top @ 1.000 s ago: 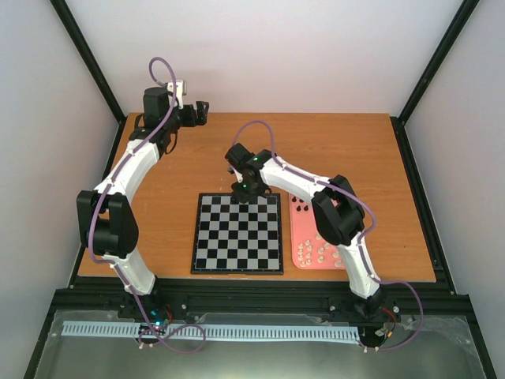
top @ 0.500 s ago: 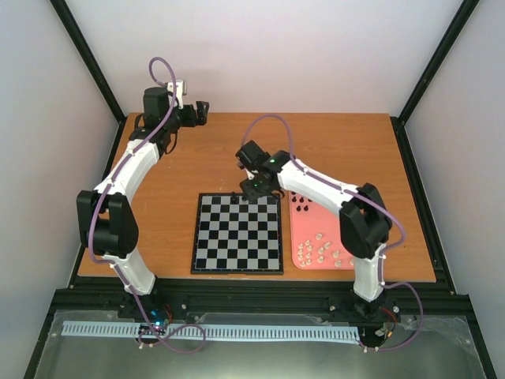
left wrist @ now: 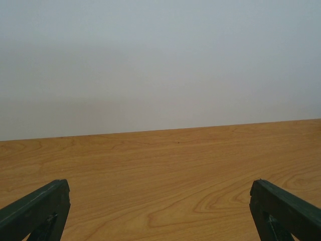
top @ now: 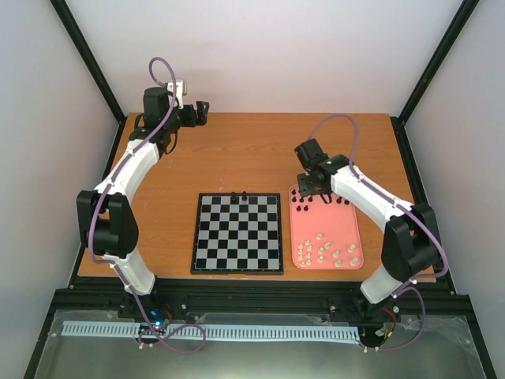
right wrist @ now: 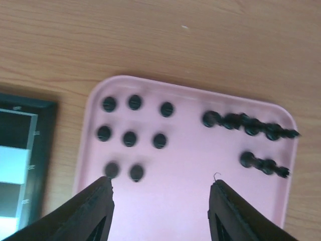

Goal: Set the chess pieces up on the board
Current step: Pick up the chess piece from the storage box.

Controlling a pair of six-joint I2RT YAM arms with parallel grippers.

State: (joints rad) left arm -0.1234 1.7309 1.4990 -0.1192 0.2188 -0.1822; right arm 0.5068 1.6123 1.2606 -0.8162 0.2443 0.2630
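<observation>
The right arm is reaching forward and bending down over the far end of the pink tray [top: 351,225]. The tray is lying just beside the right edge of the board [top: 237,237]. The right claw [right wrist: 160,213] is pointing down at the tray. Its two fingers [right wrist: 95,211] are standing wide apart, with nothing between them. Below it, black chess pieces [right wrist: 129,138] are sitting on the tray. Eight are standing in a little bunch on the side nearest the board, and more are lying on their sides in two rows on the other side. Two small dark pieces [top: 246,194] are standing on the far row of the board. White pieces [top: 327,251] are sitting at the near end of the tray. The left arm is stretching to the back left corner of the table [top: 237,150]. The left claw [left wrist: 160,216] is hanging wide open over the wood, holding nothing and facing the grey wall [left wrist: 160,60]
</observation>
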